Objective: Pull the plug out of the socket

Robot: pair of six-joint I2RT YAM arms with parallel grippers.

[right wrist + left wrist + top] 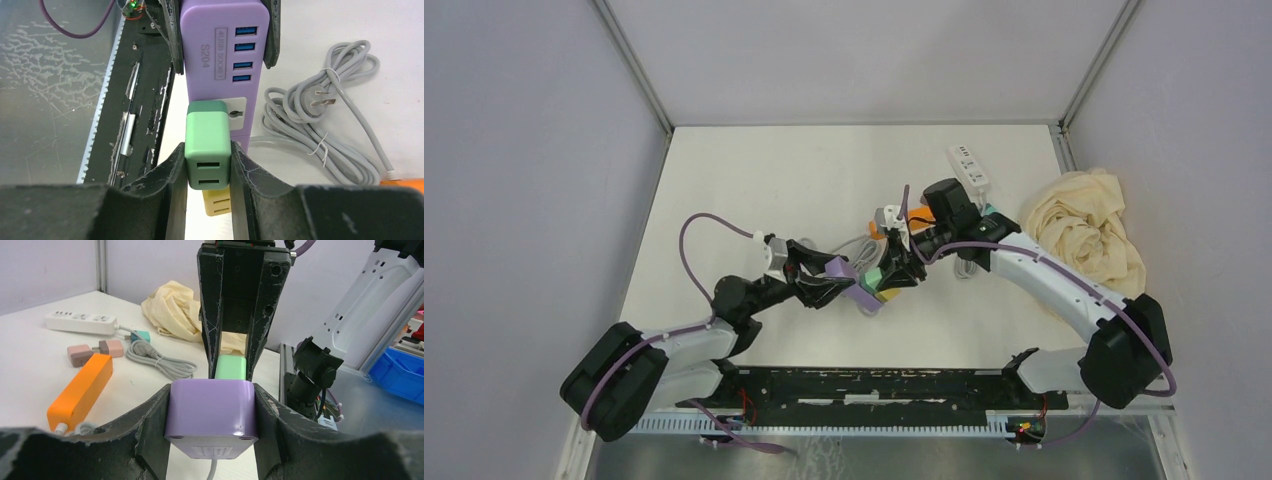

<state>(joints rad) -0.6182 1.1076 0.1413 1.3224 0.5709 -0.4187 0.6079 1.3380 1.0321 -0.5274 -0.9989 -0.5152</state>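
Observation:
A purple power strip [220, 45] marked "4USB SOCKET" is held up above mid-table [856, 285]. My left gripper [212, 415] is shut on its USB end. A green plug [208, 142] sits at the strip's side by a socket; I cannot tell if its pins are still in. My right gripper [209, 172] is shut on the green plug, which also shows in the left wrist view [230, 368] between the right fingers [212, 315]. A yellow plug [216, 202] sits just past the green one.
A coiled grey cable [320, 125] lies on the table. An orange power strip [80, 390], two pink adapters [95, 351], a white power strip [969, 166] and a crumpled cream cloth [1089, 230] lie further back. The black front rail [874, 385] borders the near edge.

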